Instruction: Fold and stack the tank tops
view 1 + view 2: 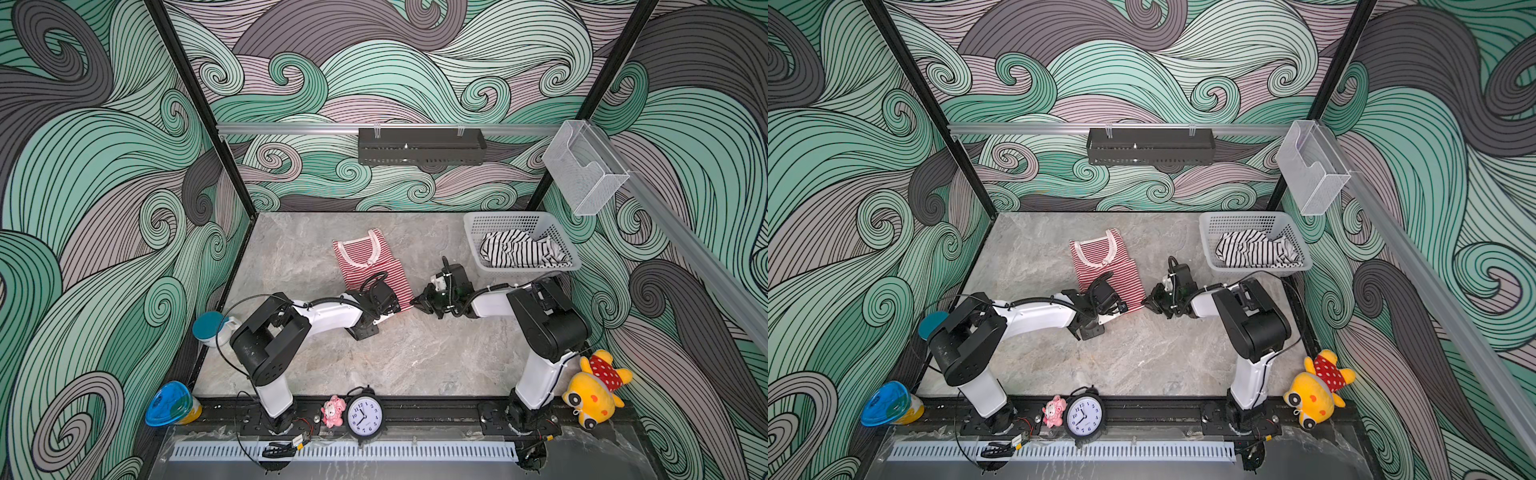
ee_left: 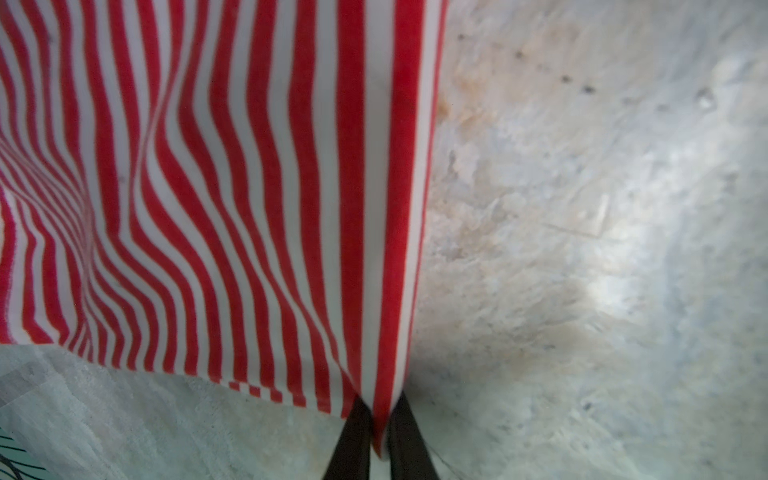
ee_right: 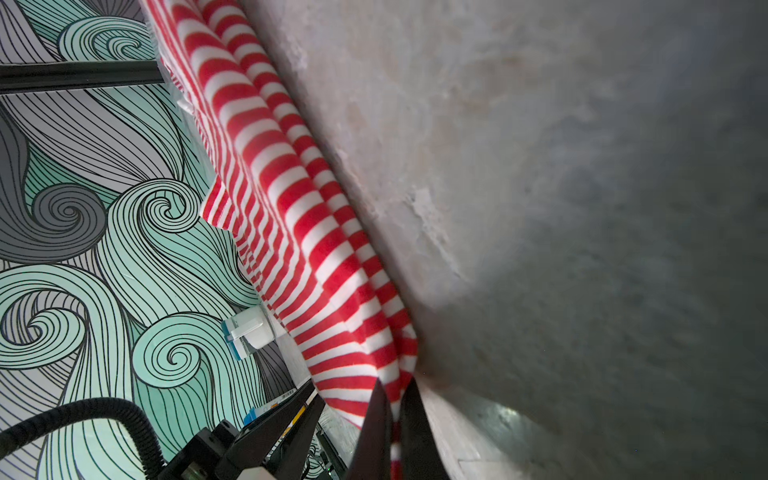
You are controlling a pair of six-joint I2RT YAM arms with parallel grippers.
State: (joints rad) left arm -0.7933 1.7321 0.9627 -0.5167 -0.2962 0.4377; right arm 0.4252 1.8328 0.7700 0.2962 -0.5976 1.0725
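- Closest to your left wrist lens, the left gripper [image 2: 380, 415] has its two black fingers [image 2: 353, 440] nipped narrow on a hem corner of the red-and-white tank top [image 2: 249, 187]. The cloth spreads away from the tips over the marble table [image 2: 582, 249].
- Your right gripper [image 3: 395, 399] is pinched tight on a corner of the same top's near edge, and the fabric bunches in folds ahead of its tips.
- You have two tank tops. The red-and-white one stretches from both grippers toward the back wall, with its neckline at the far end. The black-and-white tank top [image 1: 515, 251] lies crumpled beyond the right gripper, on its outer side and apart from it.
- One white basket [image 1: 509, 220] holds that second top.
- You have two grippers, which face each other across the near hem, close together, in both top views.
- Behind both arms, along the front rail, you can count one alarm clock [image 1: 364, 415], one pink toy [image 1: 333, 411] and one yellow plush [image 1: 594, 395].
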